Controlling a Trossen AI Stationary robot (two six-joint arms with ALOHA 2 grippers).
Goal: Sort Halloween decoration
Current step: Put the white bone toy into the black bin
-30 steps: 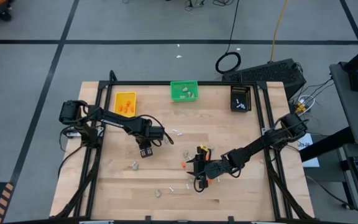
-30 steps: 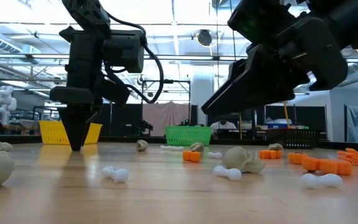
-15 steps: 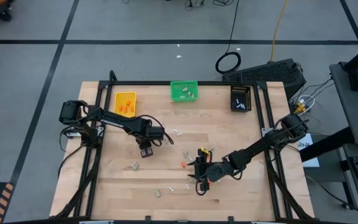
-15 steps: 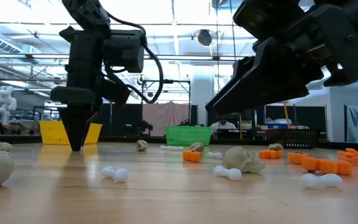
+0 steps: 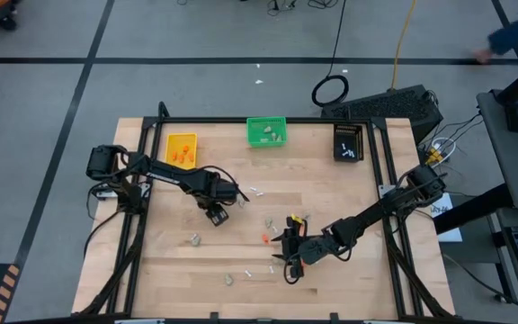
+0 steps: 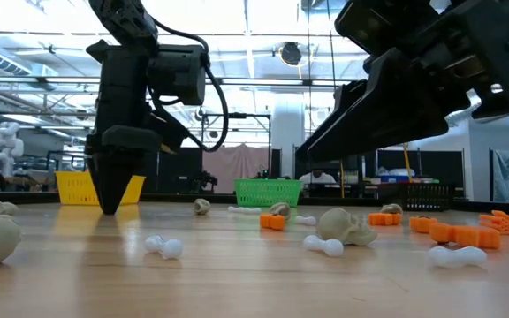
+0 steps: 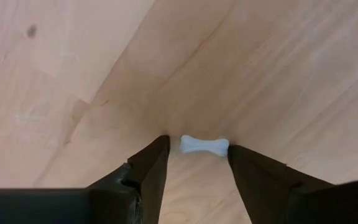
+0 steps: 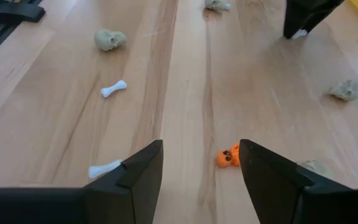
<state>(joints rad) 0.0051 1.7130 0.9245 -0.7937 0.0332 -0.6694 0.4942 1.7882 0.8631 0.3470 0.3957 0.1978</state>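
So the left gripper (image 7: 197,158) is pointing straight down at the pale wooden table (image 7: 278,56), tips right at the surface; its two dark fingers (image 7: 151,165) are spread apart with a small white bone-shaped plastic piece (image 7: 204,145) lying flat on the wood just ahead of the gap between the tips, not clamped by anything; so open and empty as far as I can see. The right gripper (image 8: 201,165) hangs low over the table too, jaws apart, holding nothing; a tiny bright orange pumpkin-like bit (image 8: 229,156) sits on the wood just ahead of its tips, close to one finger; farther out from it there are two more white bone sticks (image 8: 114,89), and some beige-grey skull-shaped lumps (image 8: 109,40) scattered well beyond those; the yellow (image 5: 181,148), green (image 5: 266,131) and black (image 5: 348,142) little rectangular bins line the far edge.
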